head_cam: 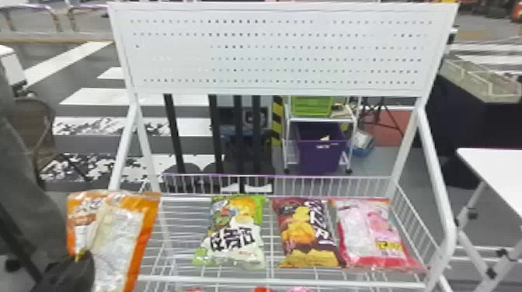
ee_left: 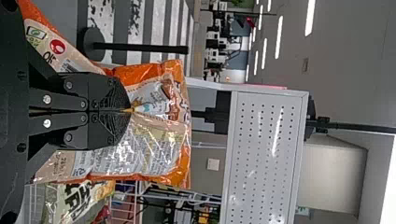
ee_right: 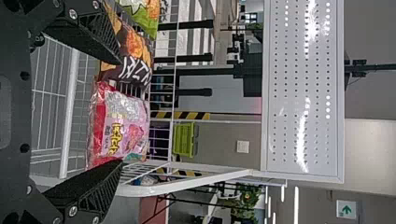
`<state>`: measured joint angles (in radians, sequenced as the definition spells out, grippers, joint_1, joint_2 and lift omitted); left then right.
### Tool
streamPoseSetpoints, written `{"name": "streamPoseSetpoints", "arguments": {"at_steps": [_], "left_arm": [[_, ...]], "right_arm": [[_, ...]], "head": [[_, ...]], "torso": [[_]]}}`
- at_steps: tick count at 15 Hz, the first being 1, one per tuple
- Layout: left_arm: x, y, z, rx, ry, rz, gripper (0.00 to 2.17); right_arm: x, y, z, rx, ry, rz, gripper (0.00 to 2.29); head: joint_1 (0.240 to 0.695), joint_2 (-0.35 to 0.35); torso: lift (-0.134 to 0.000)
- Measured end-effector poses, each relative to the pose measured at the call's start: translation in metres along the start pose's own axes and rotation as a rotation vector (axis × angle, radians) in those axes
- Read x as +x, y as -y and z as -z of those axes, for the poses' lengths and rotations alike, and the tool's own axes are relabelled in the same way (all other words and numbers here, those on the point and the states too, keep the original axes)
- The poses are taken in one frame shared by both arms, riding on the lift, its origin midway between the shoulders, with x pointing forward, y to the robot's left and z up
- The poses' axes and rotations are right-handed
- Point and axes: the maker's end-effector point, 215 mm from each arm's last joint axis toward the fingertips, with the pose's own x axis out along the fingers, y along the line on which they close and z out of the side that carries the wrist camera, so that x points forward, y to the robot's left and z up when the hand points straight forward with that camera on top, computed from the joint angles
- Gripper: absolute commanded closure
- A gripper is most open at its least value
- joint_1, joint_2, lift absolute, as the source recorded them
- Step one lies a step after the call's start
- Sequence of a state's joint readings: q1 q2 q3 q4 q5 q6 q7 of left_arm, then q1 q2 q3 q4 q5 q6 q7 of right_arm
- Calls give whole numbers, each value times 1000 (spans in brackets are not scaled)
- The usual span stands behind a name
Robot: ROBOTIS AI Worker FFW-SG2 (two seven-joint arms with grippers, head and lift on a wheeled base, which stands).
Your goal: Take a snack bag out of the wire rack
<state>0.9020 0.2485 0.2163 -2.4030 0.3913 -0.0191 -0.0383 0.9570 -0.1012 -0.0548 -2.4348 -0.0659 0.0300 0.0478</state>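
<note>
Left gripper (head_cam: 82,259) fingers pinch orange bag (head_cam: 126,229); bag spreads both sides and past the tips, at left end of wire rack (head_cam: 217,279). Right gripper (ee_right: 121,113) fingers are spread. Green (head_cam: 237,240), brown (head_cam: 305,233), pink bags (head_cam: 359,233) lie in rack.

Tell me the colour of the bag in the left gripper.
Orange edges around pale, silvery film; the bag shows best in the head view.

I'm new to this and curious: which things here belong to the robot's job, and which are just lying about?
Job:
- orange bag, in the shut jaws of the left gripper
- rack

Lying about:
- green bag, brown bag, pink bag
- purple bin
- green crate
- table
</note>
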Motion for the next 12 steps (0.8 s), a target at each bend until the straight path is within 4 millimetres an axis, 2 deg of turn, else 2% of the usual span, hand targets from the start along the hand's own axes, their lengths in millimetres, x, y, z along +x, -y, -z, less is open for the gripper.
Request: {"name": "streamPoseSetpoints", "arguments": {"at_steps": [9,12], "left_arm": [[0,0,0,1,1,1,1885],[1,1,-1,0,3,4,1885]], "right_arm": [[1,1,4,-3,-10,-2,151],[13,-2,30,11,-65,-10,151]], "head": [[499,0],[499,0]], "torso": [[0],[0]]}}
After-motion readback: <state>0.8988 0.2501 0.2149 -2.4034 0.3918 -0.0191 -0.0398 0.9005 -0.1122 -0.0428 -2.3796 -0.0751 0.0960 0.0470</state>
